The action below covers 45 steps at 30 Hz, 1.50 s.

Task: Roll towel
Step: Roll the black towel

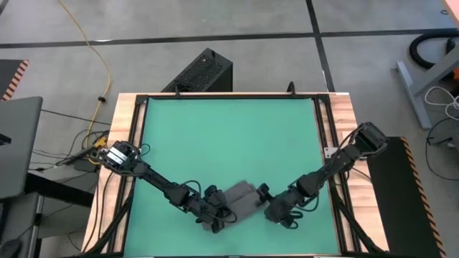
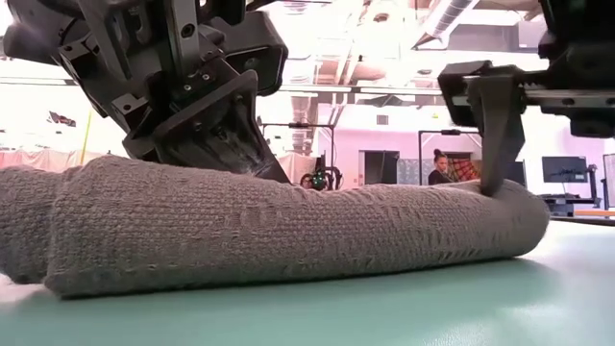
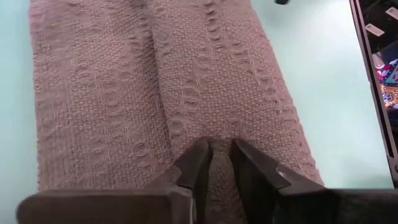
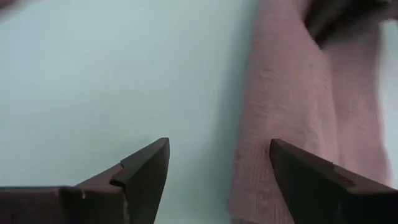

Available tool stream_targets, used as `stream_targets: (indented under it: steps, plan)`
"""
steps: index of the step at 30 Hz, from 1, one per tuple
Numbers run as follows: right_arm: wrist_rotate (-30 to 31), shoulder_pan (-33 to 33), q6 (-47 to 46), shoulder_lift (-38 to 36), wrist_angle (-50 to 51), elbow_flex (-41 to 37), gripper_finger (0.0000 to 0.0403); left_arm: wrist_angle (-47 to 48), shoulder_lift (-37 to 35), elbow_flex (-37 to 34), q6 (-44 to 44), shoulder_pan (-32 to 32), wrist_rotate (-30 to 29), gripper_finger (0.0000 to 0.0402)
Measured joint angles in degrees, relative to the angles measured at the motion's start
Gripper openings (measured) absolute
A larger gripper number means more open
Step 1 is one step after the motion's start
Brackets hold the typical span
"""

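Green mat [image 1: 229, 136] fills the table, and we've got the towel [image 1: 239, 203] rolled up down at 6 o'clock. Left gripper [image 3: 221, 163] pinches a fold of it between nearly closed fingers; right gripper [image 4: 217, 171] gapes wide at its 3 o'clock end, grasping nothing.

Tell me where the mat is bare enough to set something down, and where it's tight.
The teal mat is bare across its far stretch, from the black frame at the back down to the arms. It is crowded near the front edge: the rolled towel lies there with the left gripper on one end and the open right gripper beside the other.
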<state>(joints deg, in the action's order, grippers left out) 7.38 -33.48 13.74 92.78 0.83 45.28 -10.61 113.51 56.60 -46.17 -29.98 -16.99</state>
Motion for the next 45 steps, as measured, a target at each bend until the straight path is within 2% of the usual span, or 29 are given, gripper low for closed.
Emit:
stream_targets:
  steps: [3,7,13,19,30,37,41,45]
  plan:
    - [6.6,-1.6,-2.2,0.0,0.7,0.0,0.0304,0.1,0.0,0.0,0.0,0.0,0.0,0.0082]
    - [11.9,-3.6,-3.2,0.0,0.6,0.0,0.0302,0.2,0.0,0.0,0.0,0.0,0.0,0.0093]
    - [13.2,-4.8,-3.4,0.3,1.6,-0.6,0.0302,0.2,0.0,0.0,-0.2,0.0,0.0,0.0107]
    - [18.7,-4.7,-3.3,0.3,0.9,-2.3,0.0302,0.3,0.0,0.0,0.0,0.0,0.1,0.0110]
    - [19.9,-5.6,1.2,0.3,-3.5,-1.7,0.0301,0.3,0.0,0.0,0.7,0.0,0.9,0.0110]
    - [18.2,-2.7,0.3,5.6,-6.4,-1.7,0.0300,0.3,0.0,0.0,1.5,0.0,0.8,0.0110]
    - [17.9,-3.1,0.0,7.7,-8.3,-1.6,0.0266,0.3,0.0,0.0,1.5,0.0,1.3,0.0110]
    - [18.0,-3.6,-1.0,7.1,-8.0,-1.7,0.0176,0.2,0.0,0.0,1.5,-0.1,1.5,0.0110]
